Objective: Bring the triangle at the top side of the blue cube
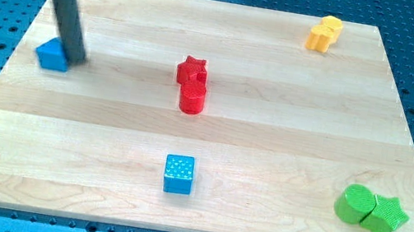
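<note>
A blue triangle block (52, 55) lies near the board's left edge, in the upper left of the view. My tip (75, 59) stands right against its right side, touching it. The blue cube (179, 173) sits low in the middle of the board, far to the lower right of the triangle and the tip.
A red star (192, 70) and a red cylinder (192, 98) touch each other mid-board, between triangle and cube. A yellow block (324, 33) is at the top right. A green cylinder (354, 204) and green star (387, 216) sit at the bottom right. The wooden board (269, 143) lies on a blue perforated table.
</note>
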Tool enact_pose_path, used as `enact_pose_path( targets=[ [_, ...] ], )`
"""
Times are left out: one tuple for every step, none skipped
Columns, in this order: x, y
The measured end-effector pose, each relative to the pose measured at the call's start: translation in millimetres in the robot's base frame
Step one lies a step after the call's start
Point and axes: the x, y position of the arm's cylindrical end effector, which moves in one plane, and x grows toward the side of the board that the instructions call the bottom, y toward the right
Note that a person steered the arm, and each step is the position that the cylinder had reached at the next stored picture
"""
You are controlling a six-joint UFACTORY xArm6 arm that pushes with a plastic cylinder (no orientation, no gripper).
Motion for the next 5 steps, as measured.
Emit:
enact_pose_path(
  targets=[
    [-52, -3],
    [1, -61],
    [83, 13],
    [94, 53],
    [73, -12]
  ],
)
